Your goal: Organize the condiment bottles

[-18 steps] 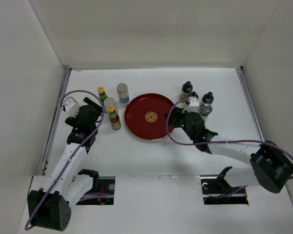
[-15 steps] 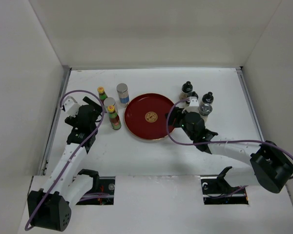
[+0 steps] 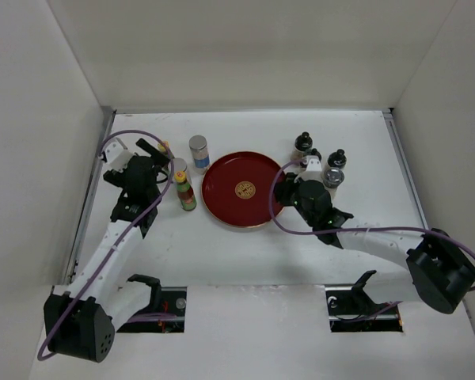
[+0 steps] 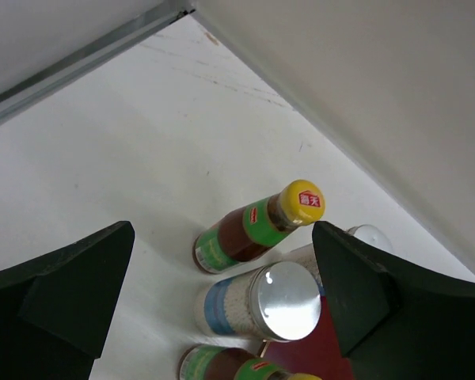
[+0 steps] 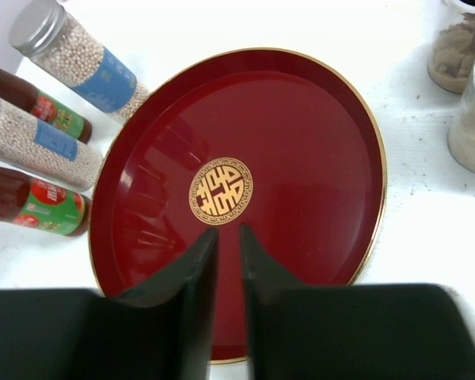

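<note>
Right wrist alone shows R fingers (image 5: 191, 305) clenched over plate (image 5: 309, 150), L fingers (image 4: 67, 293) wide apart

clear: red plate (image 3: 226, 198) top | blocked: left bottles (image 3: 185, 192), right cruets (image 3: 332, 176)

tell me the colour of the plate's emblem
Gold emblem on the red plate; clearest in the right wrist view.

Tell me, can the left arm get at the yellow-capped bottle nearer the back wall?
Probably yes. The left gripper is open, and the yellow-capped bottle stands lined up in its gap. The silver-lidded shaker stands partly in front of the bottle, so it might get nudged.
</note>
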Robot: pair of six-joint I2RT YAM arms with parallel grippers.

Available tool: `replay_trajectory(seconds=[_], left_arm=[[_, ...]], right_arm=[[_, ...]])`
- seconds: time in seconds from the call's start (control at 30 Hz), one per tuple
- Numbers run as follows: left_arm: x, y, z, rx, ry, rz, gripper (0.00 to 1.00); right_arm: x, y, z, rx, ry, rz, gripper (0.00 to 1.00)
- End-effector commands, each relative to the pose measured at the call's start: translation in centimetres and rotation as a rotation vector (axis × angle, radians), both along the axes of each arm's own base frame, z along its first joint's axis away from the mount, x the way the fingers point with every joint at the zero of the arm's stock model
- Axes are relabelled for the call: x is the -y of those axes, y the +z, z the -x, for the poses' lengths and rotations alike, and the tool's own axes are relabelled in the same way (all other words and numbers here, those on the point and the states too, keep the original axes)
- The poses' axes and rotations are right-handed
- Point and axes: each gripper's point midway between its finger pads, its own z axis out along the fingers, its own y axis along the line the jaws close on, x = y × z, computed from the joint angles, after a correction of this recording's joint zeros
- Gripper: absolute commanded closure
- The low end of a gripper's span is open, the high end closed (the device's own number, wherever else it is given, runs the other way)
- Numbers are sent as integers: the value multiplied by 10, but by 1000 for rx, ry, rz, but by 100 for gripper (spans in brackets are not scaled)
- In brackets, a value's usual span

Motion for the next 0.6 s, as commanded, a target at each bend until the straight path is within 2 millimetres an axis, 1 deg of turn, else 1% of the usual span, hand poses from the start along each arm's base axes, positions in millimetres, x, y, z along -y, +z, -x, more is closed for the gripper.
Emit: replay_trajectory(seconds=[0.0,0.03,0.07,0.13,0.17,0.2,0.23,0.3,0.33,0.37,0.43,0.47,0.57], left_arm=[[1,52,-14,137,-9,-37,0],[7,55,-20,137,-40,-45,0],[14,56,-24,132,-70,-52,6],[27,58,-34,118,-124,-69,54],[31,56,-37,103,-136,-75,65],[35,53,-43,83,-152,-82,67],[39,49,-49,56,-163,-90,61],[45,41,-58,-11,-180,-112,44],[48,38,-61,-32,-183,-123,37],[49,35,-63,-47,-183,-136,34],[48,30,-70,-72,-171,-152,29],[49,28,-74,-84,-174,-158,28],[51,21,-83,-112,-181,-178,29]], right_arm=[[-10,22,-7,45,4,-25,65],[-10,21,-7,44,4,-25,56],[-11,19,-7,40,6,-25,50],[-13,17,-6,33,17,-30,31],[-13,19,-6,36,21,-28,26],[-13,22,-5,44,21,-32,21],[-13,23,-5,48,23,-34,18],[-13,22,-5,46,24,-37,12],[-14,21,-4,43,26,-38,10],[-14,21,-4,40,30,-33,8],[-14,23,-4,50,31,-38,5],[-14,23,-4,48,31,-43,5],[-16,21,-4,40,39,-34,4]])
